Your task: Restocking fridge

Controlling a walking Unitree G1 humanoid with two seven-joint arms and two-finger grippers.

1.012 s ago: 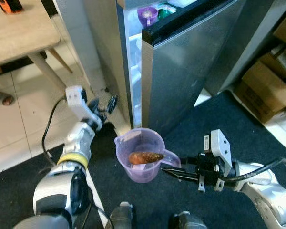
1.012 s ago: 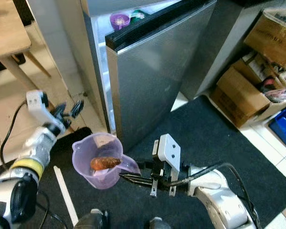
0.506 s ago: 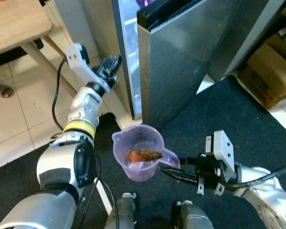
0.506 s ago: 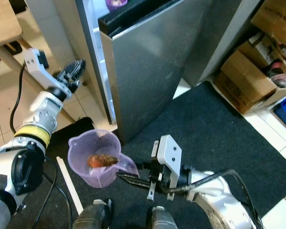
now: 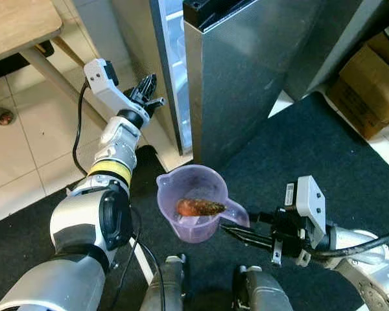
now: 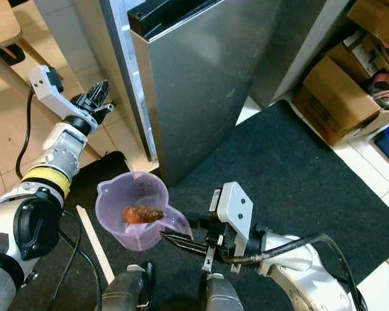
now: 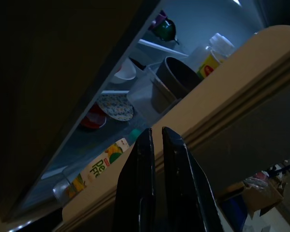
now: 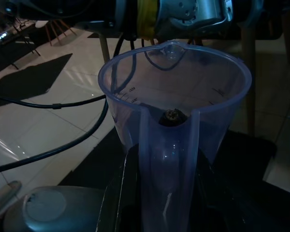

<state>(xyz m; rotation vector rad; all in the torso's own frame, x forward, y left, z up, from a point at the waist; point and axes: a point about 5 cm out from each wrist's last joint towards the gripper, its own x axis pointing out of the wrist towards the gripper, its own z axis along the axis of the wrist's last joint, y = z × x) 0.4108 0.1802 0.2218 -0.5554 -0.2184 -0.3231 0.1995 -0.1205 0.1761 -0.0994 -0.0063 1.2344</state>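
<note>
A translucent purple measuring jug (image 5: 193, 210) hangs upright in front of the robot, low over the dark mat (image 5: 292, 155), with an orange-brown carrot (image 5: 199, 207) lying across its bottom. The right gripper (image 5: 236, 232) has its two black fingers clamped on the jug's handle, one to each side of it in the right wrist view, where the jug (image 8: 176, 125) stands directly ahead with the carrot's stub end (image 8: 172, 116) showing over the handle. Beyond the jug stands the fridge (image 5: 259, 71), its steel door swung partly open so that a lit slit of the interior (image 5: 175, 71) shows at the door's edge. The left gripper (image 5: 148, 91) is raised beside that opening, near the door's edge, its fingers drawn close together with nothing between them. The left wrist view looks along those nearly touching fingers (image 7: 145, 164) into the fridge, where a dark pot (image 7: 176, 79), a white bowl (image 7: 123, 72), a patterned plate (image 7: 115, 106), a juice carton (image 7: 99, 166) and a green round item (image 7: 164, 29) sit on shelves. To the robot's left a wooden table (image 5: 19, 26) stands on pale tiles, and cardboard boxes (image 6: 340, 84) sit to its right.
</note>
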